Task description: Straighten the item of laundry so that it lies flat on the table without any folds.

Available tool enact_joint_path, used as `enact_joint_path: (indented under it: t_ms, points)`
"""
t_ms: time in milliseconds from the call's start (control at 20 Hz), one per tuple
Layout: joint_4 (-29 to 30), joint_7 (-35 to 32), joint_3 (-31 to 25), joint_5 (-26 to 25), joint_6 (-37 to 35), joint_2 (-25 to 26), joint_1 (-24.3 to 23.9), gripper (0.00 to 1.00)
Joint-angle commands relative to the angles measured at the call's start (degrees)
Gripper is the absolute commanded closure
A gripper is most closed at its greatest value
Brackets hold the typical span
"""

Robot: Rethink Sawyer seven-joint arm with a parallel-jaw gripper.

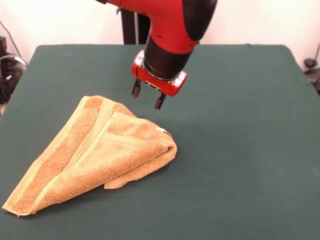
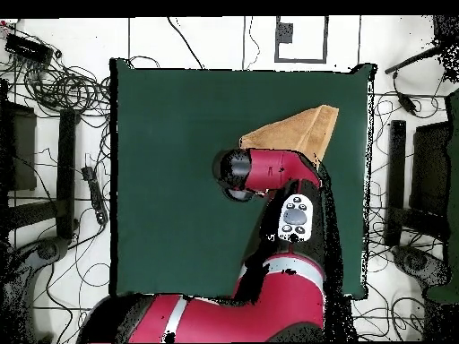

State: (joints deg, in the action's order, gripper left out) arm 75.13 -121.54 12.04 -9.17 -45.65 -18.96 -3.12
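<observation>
Towel (image 1: pixel 102 150) folded on table (image 1: pixel 240 150); gripper (image 1: pixel 147 97) open above.

Front view: we see only the lower end of the arm (image 1: pixel 172 30); the rest runs off the top edge. The counter (image 1: pixel 240 150) is cut by the bottom edge and at both lower sides, so its near corners are lost to us. The towel (image 1: pixel 95 150) is doubled over itself, its under layers and inner faces hidden; a small white spot at its right end is too small for us to read. Overhead view: the arm covers the towel's (image 2: pixel 300 130) lower part, and the tool (image 1: pixel 147 97) is hidden beneath the arm's head. The counter's (image 2: pixel 170 116) bottom edge is partly covered by the robot's base.
</observation>
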Motion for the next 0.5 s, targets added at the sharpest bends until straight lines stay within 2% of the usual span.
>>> enact_joint_path:
  t_ms: [50, 300, 500]
  points:
    - [10.0, -0.3, -6.9, -1.2, 14.6, -5.8, -4.8, 0.0]
    - [9.2, -0.1, -6.9, -1.2, 11.9, -5.1, -5.4, 0.0]
    - [8.1, -1.6, -5.9, -1.6, 12.6, -4.0, -5.1, 0.0]
